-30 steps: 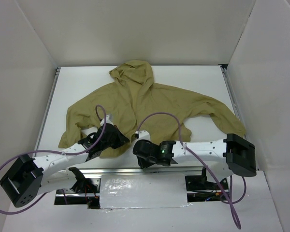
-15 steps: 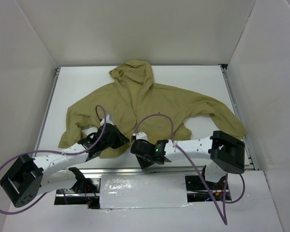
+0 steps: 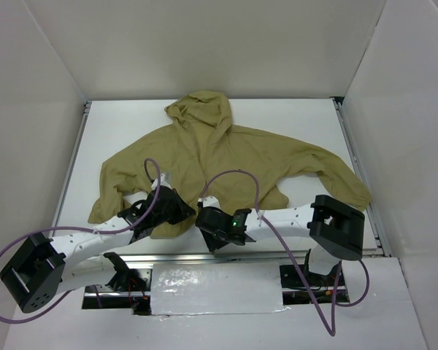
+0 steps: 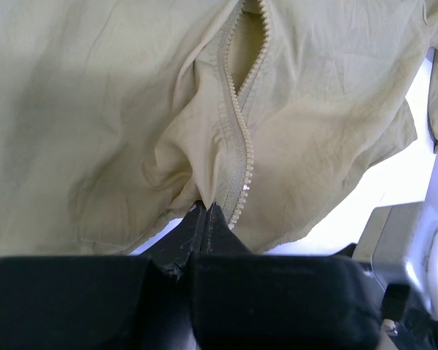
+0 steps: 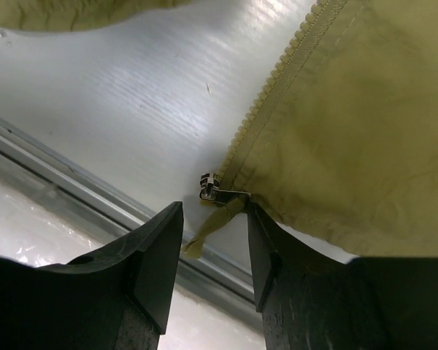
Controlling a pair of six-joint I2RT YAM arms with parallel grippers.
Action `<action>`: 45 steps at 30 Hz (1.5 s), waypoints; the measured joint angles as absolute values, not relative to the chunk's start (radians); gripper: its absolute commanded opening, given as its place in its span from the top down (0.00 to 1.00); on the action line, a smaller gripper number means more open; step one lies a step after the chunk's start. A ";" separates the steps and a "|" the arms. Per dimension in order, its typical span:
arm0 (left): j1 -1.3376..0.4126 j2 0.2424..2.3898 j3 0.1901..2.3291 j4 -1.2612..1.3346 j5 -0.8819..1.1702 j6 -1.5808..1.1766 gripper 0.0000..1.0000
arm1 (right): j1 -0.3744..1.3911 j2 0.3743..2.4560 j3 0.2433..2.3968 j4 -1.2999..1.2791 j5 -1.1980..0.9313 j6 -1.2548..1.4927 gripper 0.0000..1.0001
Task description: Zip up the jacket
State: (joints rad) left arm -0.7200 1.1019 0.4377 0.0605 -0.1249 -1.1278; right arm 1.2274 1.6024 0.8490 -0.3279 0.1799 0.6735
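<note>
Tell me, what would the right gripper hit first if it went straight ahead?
Probably the zipper slider at the jacket's bottom corner: it sits just ahead, between the right gripper's open fingers. Depth is hard to judge.

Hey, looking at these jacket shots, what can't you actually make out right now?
Top external: the arms cover the jacket's hem and zipper end.
Left wrist: the left gripper pinches fabric by the zipper teeth; no slider is visible, and the top edge cuts off the zipper.
Right wrist: the slider lies before the open right gripper; only one tooth row shows, so whether it's engaged is unclear.
</note>
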 measured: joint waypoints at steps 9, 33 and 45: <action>-0.720 1.102 0.437 0.061 -0.125 -1.128 1.00 | 1.214 1.624 0.864 -0.302 0.179 0.651 0.64; -0.720 1.102 0.425 0.072 -0.114 -1.128 1.00 | 1.216 1.570 0.918 -0.311 0.111 0.633 0.92; -0.720 1.102 0.418 0.088 -0.096 -1.123 1.00 | 1.205 1.514 0.915 -0.322 0.073 0.587 1.00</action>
